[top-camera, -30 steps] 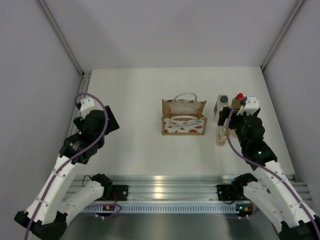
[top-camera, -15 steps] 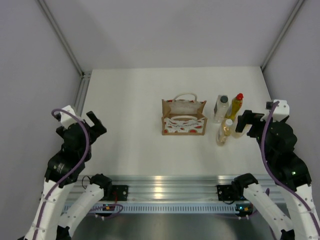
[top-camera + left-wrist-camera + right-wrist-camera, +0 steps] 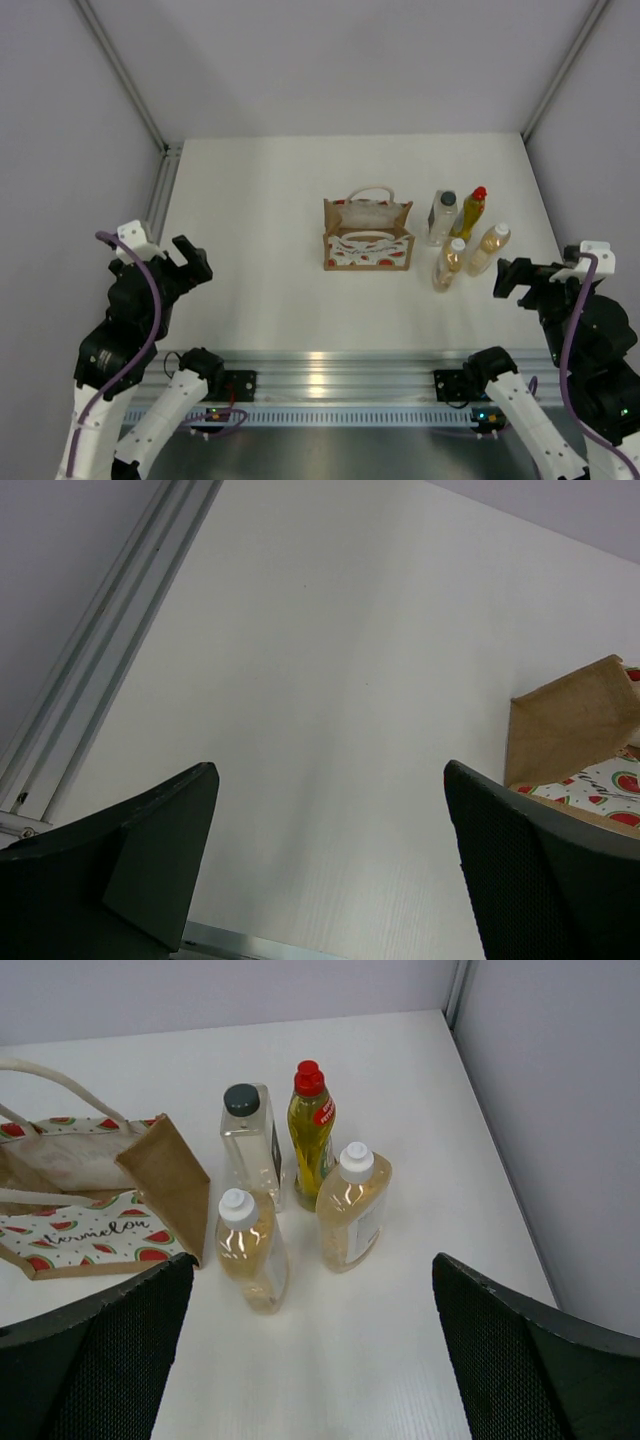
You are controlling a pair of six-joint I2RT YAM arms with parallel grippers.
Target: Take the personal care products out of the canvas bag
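- Desk is white and carries the canvas bag near its middle. The bag stands upright with its mouth open and its white loop handles up, the watermelon-patterned front facing the arms.
- Four bottles stand upright on the desk just to the right of the bag, all outside it, in one tight cluster.
- Clear bottle with a dark grey cap stands at the back of the cluster, near the bag's far right corner. The yellow bottle with a red cap is just beside it on the right.
- Near amber bottle, white-capped, stands in front of the clear one, just beside the bag's brown side panel.
- Second amber bottle, also white-capped, stands to the right of the near one and slightly further back, in front of the yellow bottle.
- Left end effector hangs over the near left part of the desk, well apart from the bag. Its fingers are spread wide and grip nothing, and its wrist view shows bare desk with only a corner of the bag at the right edge.
- Right end effector hangs at the near right side, close to the amber bottles but touching none. Its fingers stand wide apart and hold nothing, and its wrist view looks down on all four bottles.
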